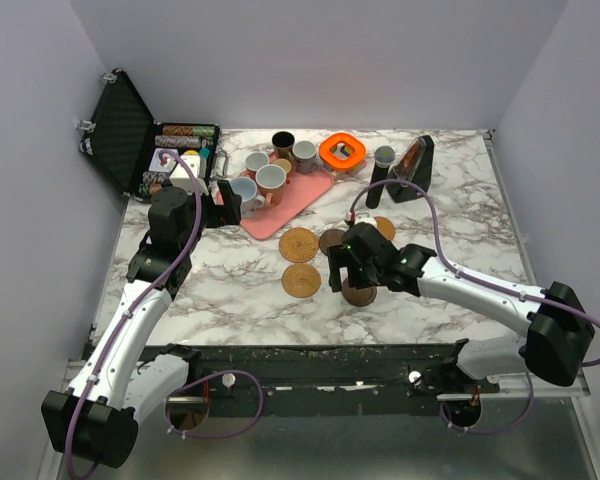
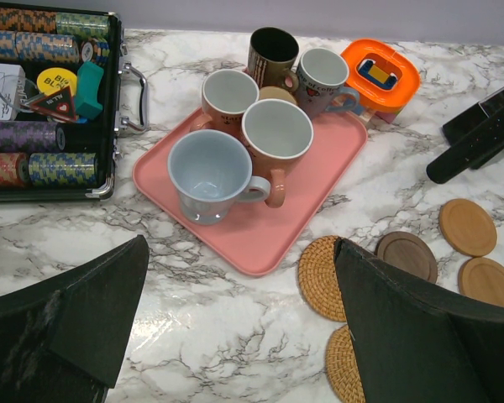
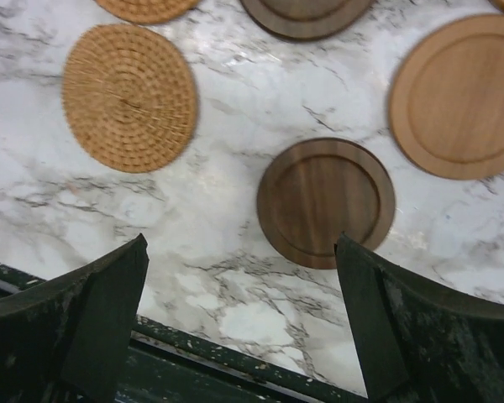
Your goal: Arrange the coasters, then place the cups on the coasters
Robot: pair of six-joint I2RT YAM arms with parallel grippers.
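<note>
From above, the cups [image 1: 270, 178] crowd a pink tray [image 1: 280, 215] and the coasters [image 1: 302, 280] lie on the marble surface [image 1: 230, 270]; the left wrist shows the left tool [image 2: 239, 243] spread wide and empty, facing that tray; the right wrist shows the right tool [image 3: 242, 241] spread wide, gripping nothing, over a dark coaster [image 3: 326, 201] lying flat.

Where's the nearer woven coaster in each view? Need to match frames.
Top external: nearer woven coaster sits mid-picture, slightly left of centre.
Left wrist: nearer woven coaster is at the bottom edge, right of centre, only partly showing.
Right wrist: nearer woven coaster is upper left, fully visible.
Shared landmark: second woven coaster, just beyond it in all three.
</note>
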